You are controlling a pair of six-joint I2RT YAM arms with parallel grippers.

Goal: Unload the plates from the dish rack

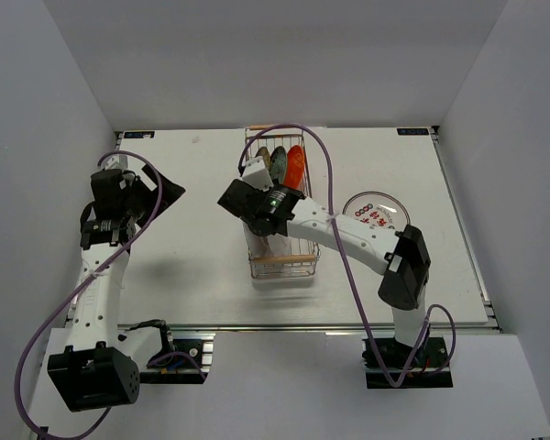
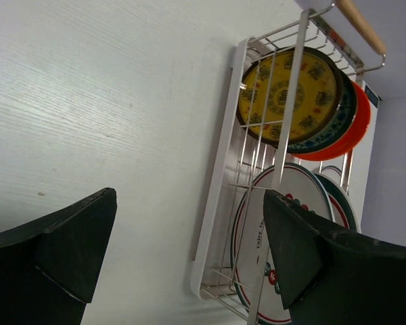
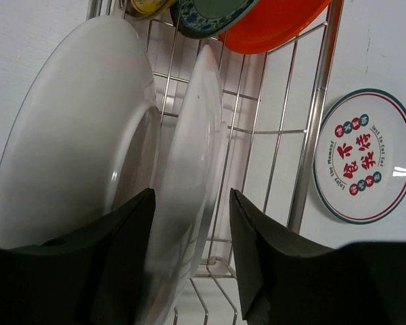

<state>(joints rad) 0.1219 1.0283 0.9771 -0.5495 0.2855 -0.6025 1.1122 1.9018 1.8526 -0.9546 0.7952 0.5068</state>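
Observation:
The dish rack point(image 1: 283, 260) stands at the table's middle. At its far end stand a yellow-olive plate point(image 2: 287, 95), a grey-blue plate point(image 2: 343, 120) and an orange plate point(image 1: 295, 165). Two large white plates stand nearer; the left wrist view shows their teal rims point(image 2: 284, 223). My right gripper point(image 1: 254, 195) is open over the rack point(image 3: 311, 135), its jaws straddling the upper edge of one white plate point(image 3: 196, 135), with the other white plate point(image 3: 74, 135) to its left. A teal-rimmed plate with red marks point(image 1: 376, 213) lies flat on the table to the right. My left gripper point(image 2: 189, 196) is open and empty, left of the rack point(image 2: 220, 169).
Walls close in the table on the left, back and right. The right arm's cable arcs over the rack's far end point(image 1: 321, 151). The flat plate also shows in the right wrist view point(image 3: 365, 156), right beside the rack's side.

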